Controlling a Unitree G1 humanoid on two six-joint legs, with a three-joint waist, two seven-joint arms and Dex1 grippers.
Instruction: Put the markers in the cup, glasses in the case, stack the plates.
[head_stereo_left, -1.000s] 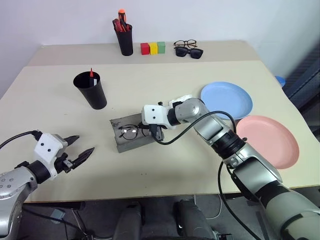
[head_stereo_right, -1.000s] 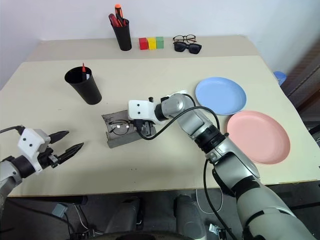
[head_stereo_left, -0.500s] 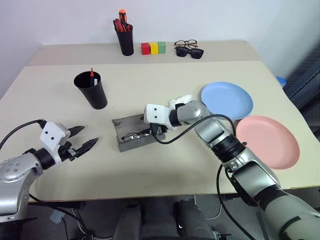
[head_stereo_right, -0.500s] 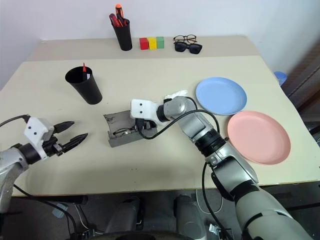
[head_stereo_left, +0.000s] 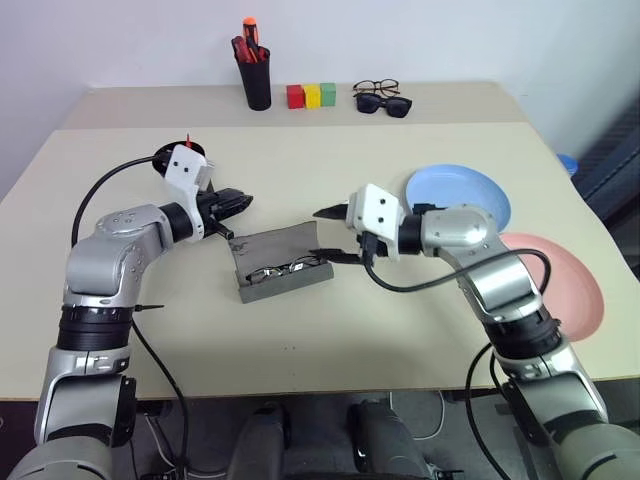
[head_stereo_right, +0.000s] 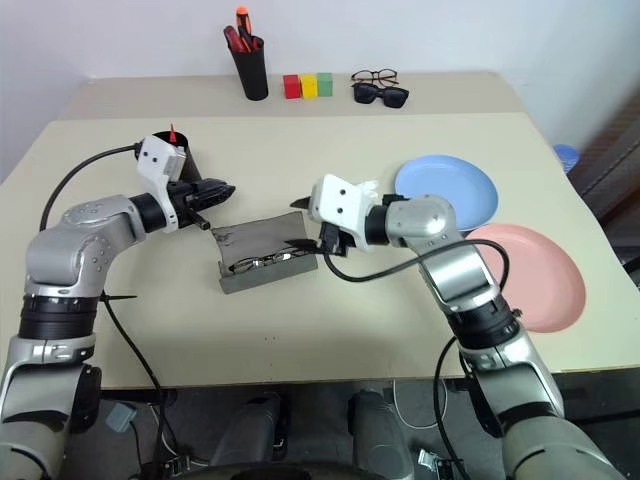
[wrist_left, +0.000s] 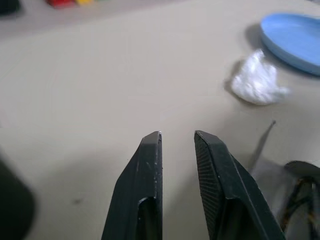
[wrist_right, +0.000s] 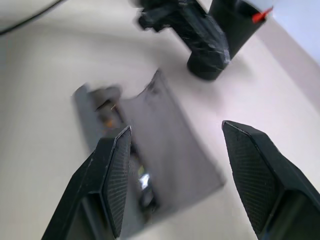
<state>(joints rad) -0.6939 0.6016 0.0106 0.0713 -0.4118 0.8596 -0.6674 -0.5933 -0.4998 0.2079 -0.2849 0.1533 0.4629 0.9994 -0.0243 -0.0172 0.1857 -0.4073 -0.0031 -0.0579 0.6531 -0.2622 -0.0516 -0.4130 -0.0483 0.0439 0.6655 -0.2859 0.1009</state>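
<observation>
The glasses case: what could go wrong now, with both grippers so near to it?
1. The glasses lie in the case while its lid stands open. If the left gripper, just behind the lid, pushes it down carelessly, it may pinch the frame.
2. The right gripper hangs open at the case's other end, so the two grippers could collide.
3. The cup stands right beside the left arm and might be knocked over.

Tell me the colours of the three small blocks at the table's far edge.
The three small blocks are red, yellow and green, clearest in the left eye view.
</observation>
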